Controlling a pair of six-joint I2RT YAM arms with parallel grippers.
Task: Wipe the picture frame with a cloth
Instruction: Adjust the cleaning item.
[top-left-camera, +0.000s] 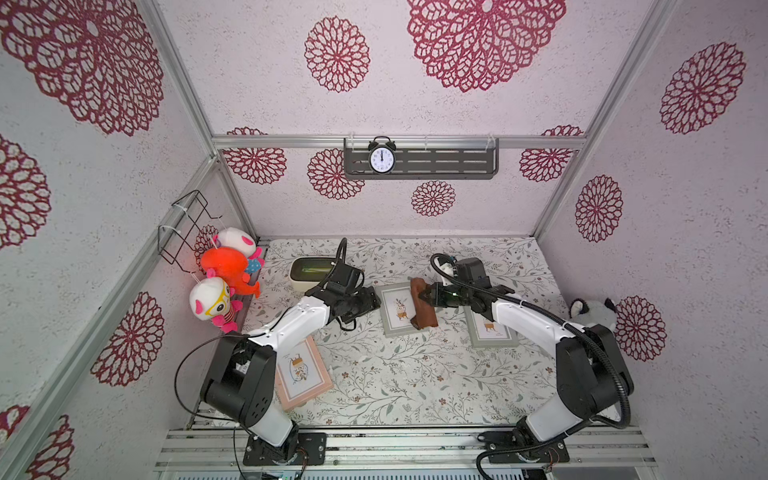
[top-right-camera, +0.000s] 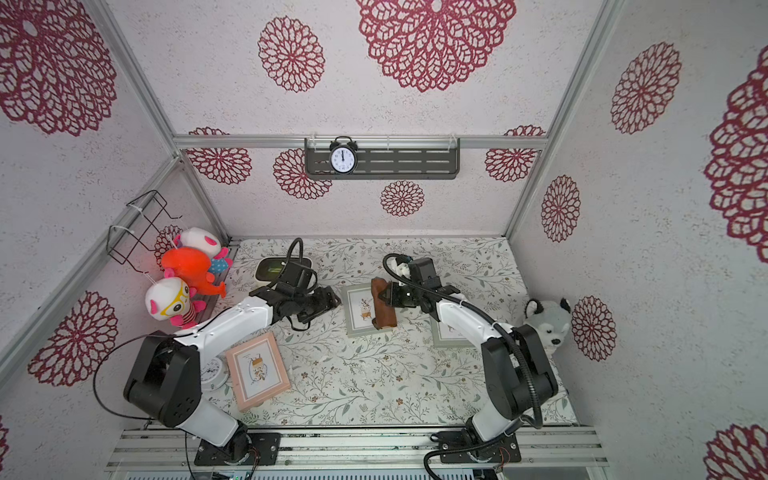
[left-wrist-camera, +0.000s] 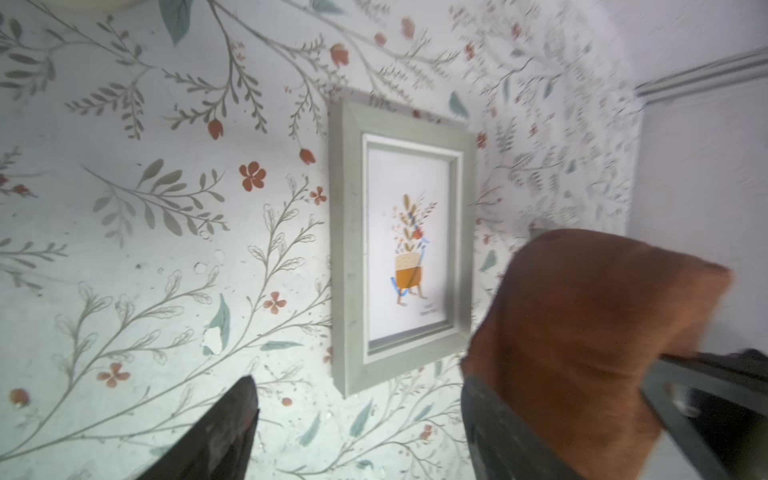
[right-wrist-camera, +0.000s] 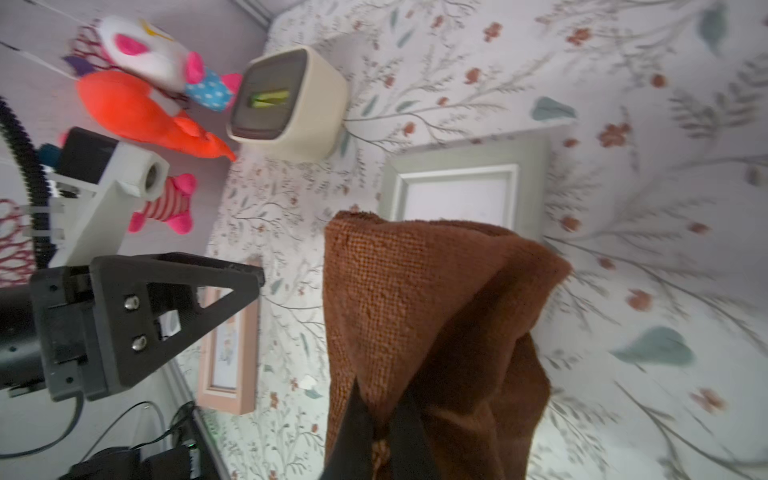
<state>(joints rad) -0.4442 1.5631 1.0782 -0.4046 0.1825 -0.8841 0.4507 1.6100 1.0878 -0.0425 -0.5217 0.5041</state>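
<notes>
- worktop (top-left-camera: 395, 386): floral sheet, walled in on three sides.
- left arm (top-left-camera: 291, 320) and right arm (top-left-camera: 536, 324): both reach toward the middle, with their wrists near each other over the far half of the worktop.
- three frames, all lying flat. The pink frame (top-right-camera: 257, 370) lies near the left arm's base. The grey-green frame (top-left-camera: 397, 311) lies in the middle, between the two grippers (this is the one under the cloth). A second grey frame (top-left-camera: 492, 332) is partly hidden beneath the right arm.
- cream box (top-left-camera: 309, 270): dark top, on the far side behind the left wrist.
- cloth (top-left-camera: 423, 305): brown, bunched into a long fold. In both top views it covers the side of the grey-green frame nearest the right arm, from the far edge down to the near corner. Cannot tell whether it presses on the frame or hangs just above it. The right wrist view shows the cloth (right-wrist-camera: 436, 311) drooping from the grip.
- right gripper (right-wrist-camera: 382, 407): fingers (right-wrist-camera: 355, 440) pinched together on a fold of the cloth.
- left gripper (left-wrist-camera: 359, 386): fingers (left-wrist-camera: 228, 424) spread wide with nothing between them. The grey-green frame (left-wrist-camera: 399, 249) shows beyond them, and the cloth sits just beside one finger.
</notes>
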